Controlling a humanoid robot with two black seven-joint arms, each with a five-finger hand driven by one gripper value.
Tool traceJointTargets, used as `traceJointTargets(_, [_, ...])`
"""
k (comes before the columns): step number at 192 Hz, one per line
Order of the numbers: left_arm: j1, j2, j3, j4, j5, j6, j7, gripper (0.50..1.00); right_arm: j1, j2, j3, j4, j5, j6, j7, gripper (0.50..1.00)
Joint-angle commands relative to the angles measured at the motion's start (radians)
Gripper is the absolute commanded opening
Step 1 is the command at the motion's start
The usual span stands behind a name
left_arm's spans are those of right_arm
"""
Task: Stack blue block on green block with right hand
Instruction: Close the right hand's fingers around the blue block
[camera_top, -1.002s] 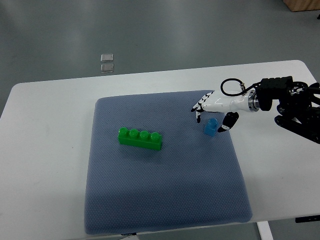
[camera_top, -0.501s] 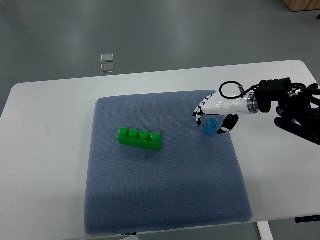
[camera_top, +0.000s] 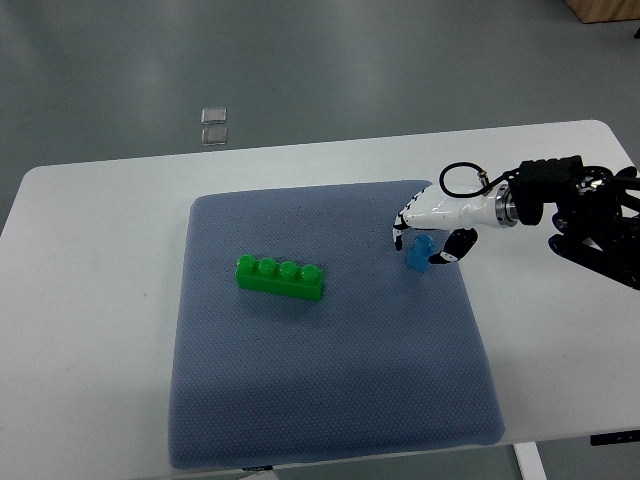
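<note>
The right robot hand (camera_top: 428, 236) is curling narrowly around the blue block (camera_top: 420, 253), fingers on its far side and thumb on its near side; whether the grip is firm cannot be told. The blue block is sitting on the grey-blue mat (camera_top: 330, 400), well apart from the green block (camera_top: 281, 278). A shallow pinch on the small block risks slippage or tipping during lifting.

Glossy plastic blocks, green (camera_top: 280, 279) and blue (camera_top: 420, 253), lie on a matt, textured cloth mat (camera_top: 330, 390) over a smooth white counter (camera_top: 90, 300).
</note>
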Motion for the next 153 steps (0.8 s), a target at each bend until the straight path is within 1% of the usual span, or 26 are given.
traceJointTargets(1, [0.0, 0.0, 0.0, -0.001, -0.001, 0.0, -0.001, 1.0, -0.001, 0.001, 0.0, -0.001, -0.005, -0.001, -0.001, 0.731])
traceJointTargets(34, [0.0, 0.0, 0.0, -0.001, -0.001, 0.0, -0.001, 1.0, -0.002, 0.001, 0.0, -0.004, -0.006, 0.0, -0.001, 0.695])
traceJointTargets(54, [-0.001, 0.0, 0.0, -0.001, 0.001, 0.0, 0.001, 1.0, -0.001, -0.001, 0.0, -0.004, -0.008, 0.001, -0.001, 0.682])
traceJointTargets(68, [0.0, 0.0, 0.0, -0.001, 0.001, 0.0, -0.001, 1.0, -0.001, -0.001, 0.0, -0.004, -0.008, 0.001, -0.001, 0.658])
traceJointTargets(85, [0.0, 0.0, 0.0, -0.001, -0.001, 0.0, -0.001, 1.0, -0.001, -0.001, 0.0, -0.004, -0.016, -0.001, -0.001, 0.65])
traceJointTargets(107, [0.0, 0.0, 0.0, 0.001, -0.001, 0.0, 0.001, 1.0, -0.001, 0.0, -0.002, -0.004, -0.019, -0.001, -0.001, 0.615])
traceJointTargets(134, [0.0, 0.0, 0.0, -0.001, -0.001, 0.0, -0.001, 1.0, -0.002, 0.001, 0.0, -0.004, -0.02, -0.001, -0.001, 0.584])
traceJointTargets(153, [-0.001, 0.0, 0.0, 0.001, 0.001, 0.0, 0.001, 1.0, -0.001, 0.001, 0.0, -0.004, -0.02, -0.001, -0.001, 0.58])
